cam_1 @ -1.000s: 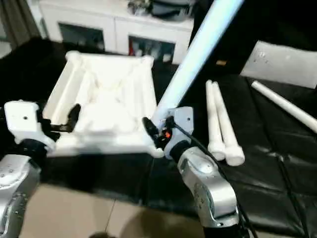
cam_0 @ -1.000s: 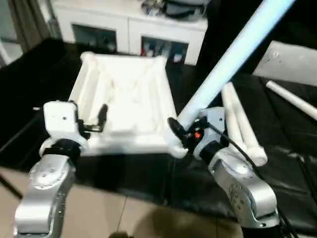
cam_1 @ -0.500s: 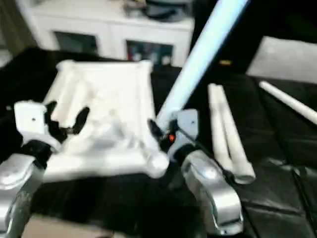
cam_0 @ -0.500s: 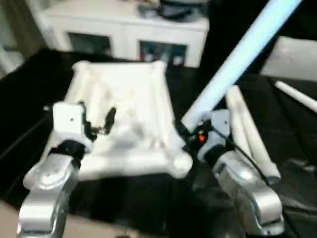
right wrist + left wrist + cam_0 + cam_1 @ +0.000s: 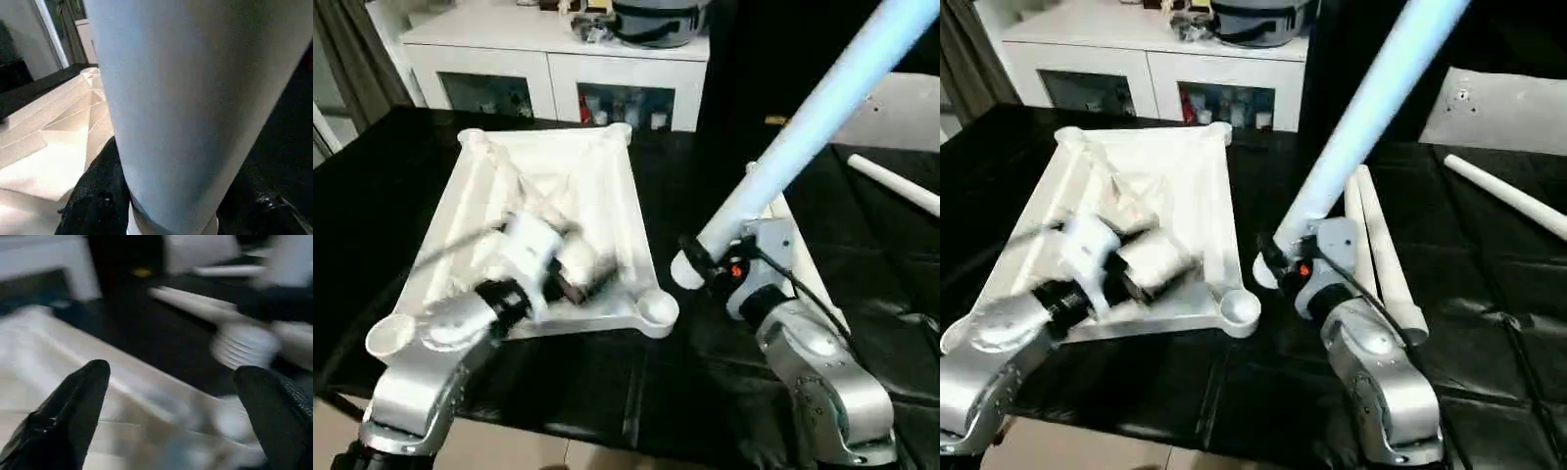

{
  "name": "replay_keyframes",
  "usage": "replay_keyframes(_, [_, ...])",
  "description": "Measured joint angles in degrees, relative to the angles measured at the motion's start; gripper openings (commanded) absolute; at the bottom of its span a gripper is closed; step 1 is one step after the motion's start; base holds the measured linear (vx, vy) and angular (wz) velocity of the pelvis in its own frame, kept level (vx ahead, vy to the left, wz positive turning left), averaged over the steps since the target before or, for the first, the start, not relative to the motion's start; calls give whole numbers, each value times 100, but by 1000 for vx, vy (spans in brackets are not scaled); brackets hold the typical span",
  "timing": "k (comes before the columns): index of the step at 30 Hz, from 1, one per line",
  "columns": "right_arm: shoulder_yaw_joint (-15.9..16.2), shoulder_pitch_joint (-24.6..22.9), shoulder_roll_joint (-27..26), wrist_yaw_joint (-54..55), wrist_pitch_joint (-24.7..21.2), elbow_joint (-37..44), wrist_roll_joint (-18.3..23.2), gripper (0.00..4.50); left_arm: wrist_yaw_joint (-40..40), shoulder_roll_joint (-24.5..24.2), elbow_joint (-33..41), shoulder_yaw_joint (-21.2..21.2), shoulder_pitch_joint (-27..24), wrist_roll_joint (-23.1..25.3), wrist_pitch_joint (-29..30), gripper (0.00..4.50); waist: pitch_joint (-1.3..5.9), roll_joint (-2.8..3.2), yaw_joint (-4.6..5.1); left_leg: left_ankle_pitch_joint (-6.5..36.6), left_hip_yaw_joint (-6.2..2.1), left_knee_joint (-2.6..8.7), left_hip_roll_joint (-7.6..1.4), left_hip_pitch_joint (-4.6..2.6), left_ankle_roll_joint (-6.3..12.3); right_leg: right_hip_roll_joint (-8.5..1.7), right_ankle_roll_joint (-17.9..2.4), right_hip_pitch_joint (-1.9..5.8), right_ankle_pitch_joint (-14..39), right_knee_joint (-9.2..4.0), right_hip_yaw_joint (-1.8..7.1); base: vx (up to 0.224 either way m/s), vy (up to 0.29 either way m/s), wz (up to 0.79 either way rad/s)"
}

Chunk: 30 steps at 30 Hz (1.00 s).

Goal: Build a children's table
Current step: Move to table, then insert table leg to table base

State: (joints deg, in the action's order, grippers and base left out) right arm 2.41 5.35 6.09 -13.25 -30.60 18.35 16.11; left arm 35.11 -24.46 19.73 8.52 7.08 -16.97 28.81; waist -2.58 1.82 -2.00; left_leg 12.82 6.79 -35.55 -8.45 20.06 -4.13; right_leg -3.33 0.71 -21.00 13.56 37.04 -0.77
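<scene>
Now the left gripper (image 5: 171,396) has swung in over the tabletop (image 5: 607,186), seemingly touching nothing, fingers wide apart. Right gripper (image 5: 697,262) squeezes a tilted leg (image 5: 803,127).

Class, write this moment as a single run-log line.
left hand: open, over tabletop | right hand: holds leg tilted near corner socket | spare legs: on mat

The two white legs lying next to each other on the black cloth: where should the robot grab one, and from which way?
Probably from above, near the thick end closest to the robot. The two spare legs lie flat and close together, so side access between them looks tight. The outer leg's free side gives the fingers room, and the thick end fills a grip best.
</scene>
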Motion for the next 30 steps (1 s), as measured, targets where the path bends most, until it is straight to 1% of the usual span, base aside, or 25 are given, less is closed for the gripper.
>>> replay_keyframes(2, [-2,0,135,-83,-63,0,29,190,399,-273,-3,201,16,-41,89,450,1,-1,2,0,1,2,-4,5,0,3,-2,-1,-3,0,-1,0,0,0])
replay_keyframes(4, [-71,1,203,-128,-168,0,64,190,784,-499,-65,352,43,-40,87,450,1,-1,4,0,3,11,-6,7,0,5,-3,-4,-4,-1,-1,0,0,0])
replay_keyframes(6, [-97,1,239,-180,-215,0,115,190,977,-569,-143,425,70,-8,29,422,1,-2,4,-1,8,18,-9,16,0,5,-13,-9,-8,-2,-1,0,0,0])
replay_keyframes(8, [-84,31,335,-273,-261,-1,155,190,1248,-745,-422,581,291,98,-128,416,1,-3,-1,-4,9,20,-11,17,2,7,-21,-13,-10,-3,-2,0,0,0])
replay_keyframes(10, [-85,112,395,-404,-261,-1,182,190,1481,-911,-712,596,456,188,-271,388,2,-2,0,-6,14,20,-12,27,6,7,-23,-30,-8,-5,-1,0,0,0])
replay_keyframes(11, [-84,129,419,-441,-262,-1,192,190,1575,-927,-795,602,507,206,-295,388,3,-3,0,-10,16,20,-12,36,10,7,-23,-34,-7,-6,-1,0,0,0])
replay_keyframes(12, [-75,126,479,-512,-267,-1,226,190,1752,-942,-971,676,636,210,-334,370,3,-4,-3,-12,20,20,-12,40,12,6,-23,-41,-5,-11,-1,0,0,0])
replay_keyframes(14, [-12,129,589,-652,-279,1,236,190,2001,-999,-1320,845,891,270,-452,366,3,-4,-22,-15,26,20,-12,56,17,4,-24,-60,-5,-14,-1,0,0,0])
replay_keyframes(15, [20,124,595,-712,-285,2,242,190,2097,-1020,-1467,885,974,324,-513,342,4,-1,-18,-15,29,20,-13,69,17,4,-24,-72,-6,-13,0,0,0,0])
replay_keyframes(16, [35,120,599,-739,-289,2,251,190,2153,-1028,-1555,925,1027,342,-537,342,4,-1,-17,-15,30,20,-14,84,17,4,-24,-82,-6,-13,-1,0,0,0])
replay_keyframes(17, [37,114,603,-748,-295,2,257,190,2214,-1029,-1639,978,1085,369,-571,331,4,0,-19,-16,30,20,-15,88,18,4,-24,-90,-6,-12,-3,0,0,0])
replay_keyframes(19, [39,107,640,-788,-302,6,281,190,2361,-1027,-1837,1087,1194,447,-700,324,4,0,-19,-17,31,20,-19,90,19,4,-24,-92,-6,-11,-6,0,0,0])
replay_keyframes(22, [40,85,649,-792,-303,75,286,190,2555,-993,-2183,1229,1354,577,-908,290,2,6,-18,-18,36,20,-26,88,17,4,-27,-91,-8,-8,-8,0,0,0])
replay_keyframes(27, [53,83,655,-837,-303,132,288,190,2637,-859,-2564,1299,1450,677,-1104,244,3,8,-15,-19,47,20,-35,88,16,5,-32,-88,-11,-5,-8,0,0,0])
replay_keyframes(30, [105,78,667,-843,-303,135,287,190,2664,-857,-2634,1308,1551,716,-1177,221,4,8,-16,-20,51,20,-38,88,14,5,-33,-88,-11,-5,-8,0,0,0])
